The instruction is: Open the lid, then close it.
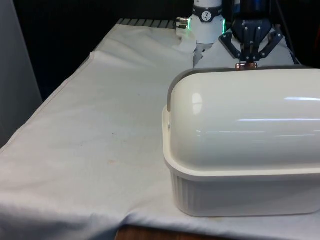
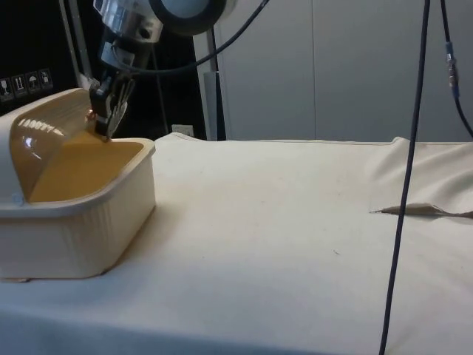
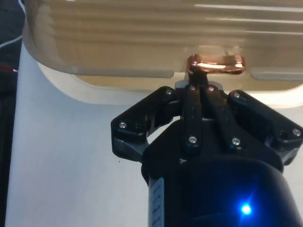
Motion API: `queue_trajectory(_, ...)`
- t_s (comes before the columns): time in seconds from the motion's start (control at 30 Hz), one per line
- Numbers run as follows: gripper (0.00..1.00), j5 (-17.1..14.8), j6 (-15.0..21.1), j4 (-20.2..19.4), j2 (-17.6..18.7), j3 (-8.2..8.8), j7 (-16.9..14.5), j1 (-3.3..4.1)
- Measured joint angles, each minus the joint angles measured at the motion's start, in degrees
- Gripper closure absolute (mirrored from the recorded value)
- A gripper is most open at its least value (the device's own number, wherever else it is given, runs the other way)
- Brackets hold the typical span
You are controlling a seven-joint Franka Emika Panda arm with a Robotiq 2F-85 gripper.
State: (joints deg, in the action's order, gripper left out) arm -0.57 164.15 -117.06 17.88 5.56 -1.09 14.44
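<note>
While the cream bread box (image 1: 240,195) sits at the near right of the table (image 1: 90,150) in the front view, its rolling lid (image 2: 44,133) is partly raised. So the gripper (image 3: 202,90) has its fingers pinched together right at the copper handle (image 3: 216,64), on the box's far side, apparently pressing against the handle from below.

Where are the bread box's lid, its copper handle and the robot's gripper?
lid (image 1: 240,125): front view, on its curved glossy back.
copper handle (image 3: 216,64): wrist view, on the bar's middle.
gripper (image 3: 201,90): wrist view, at its tips beneath the handle.
</note>
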Motion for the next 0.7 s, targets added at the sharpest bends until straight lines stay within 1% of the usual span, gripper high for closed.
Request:
queue_trajectory(0.17,1.0,0.0,1.83,0.06,-0.23,-0.23,0.0,0.0)
queue_trajectory(0.33,1.0,0.0,2.75,0.06,-0.29,-0.34,0.0,0.0)
queue_trajectory(0.5,1.0,0.0,4.7,0.23,-0.34,-0.57,0.0,0.0)
queue_trajectory(0.7,1.0,0.0,5.73,0.8,-0.34,-0.69,0.0,0.06)
